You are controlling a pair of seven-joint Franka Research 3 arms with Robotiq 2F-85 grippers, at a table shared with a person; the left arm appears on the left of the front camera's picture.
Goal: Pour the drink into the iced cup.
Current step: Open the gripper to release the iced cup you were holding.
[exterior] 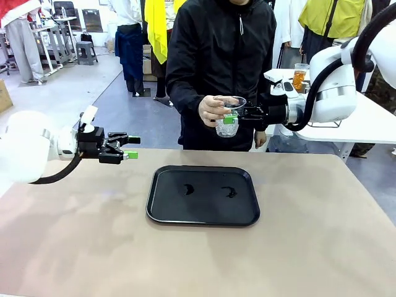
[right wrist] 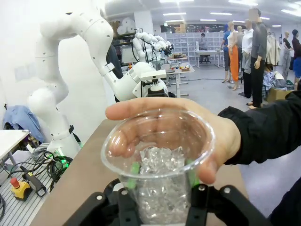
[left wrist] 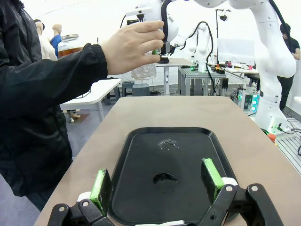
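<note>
The iced cup, clear plastic and part full of ice, hangs in the air beyond the table's far edge. My right gripper is shut on its lower half, green pads on either side of the cup. The person's hand also grips it around the rim from the other side. The drink is amber liquid in a glass jar on a white table behind my right arm. In the left wrist view the drink shows past the person's sleeve. My left gripper hovers open at the table's left, holding nothing.
A black tray lies in the middle of the brown table with two small wet marks on it. In the left wrist view the tray lies just beyond my open fingers. The person in a black jacket stands at the far edge.
</note>
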